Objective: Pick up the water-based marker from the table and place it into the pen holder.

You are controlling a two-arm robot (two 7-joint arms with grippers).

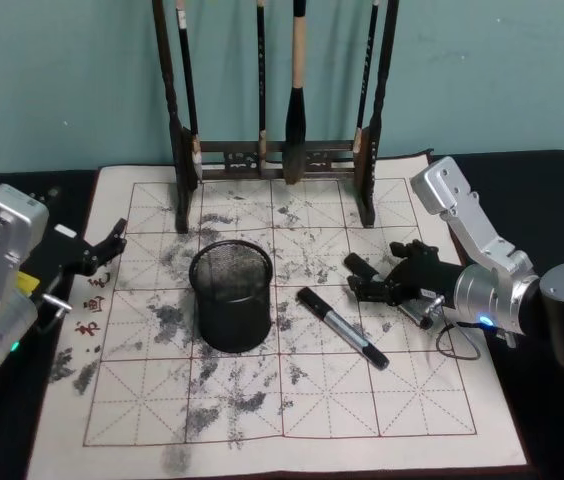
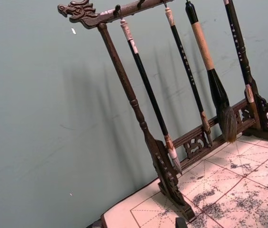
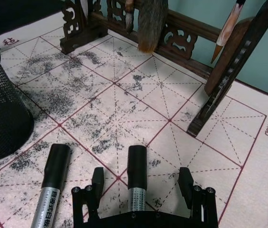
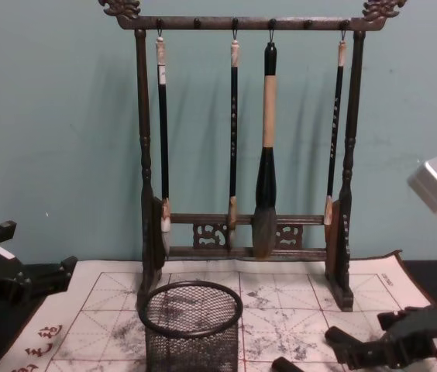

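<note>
Clearly, our right end effector (image 1: 357, 278) sat low at centre right of the head view, its fingers spread open on either side of one water-based marker (image 3: 136, 173) without touching it. A second marker (image 1: 343, 329) lay just beside it on the ink-stained mat (image 1: 292, 410), right of the mesh pen holder (image 1: 228, 312) at centre. Our left end effector (image 1: 107, 248) hung open near the left edge.

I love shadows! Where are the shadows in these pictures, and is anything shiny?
Left wrist view: the brush rack and its brushes throw soft grey shadows on the green wall. Chest view: those wall shadows are much fainter. Head view: the pen holder casts hardly any shadow on the mat. Right wrist view: a marker shines a little on its silver barrel.
</note>
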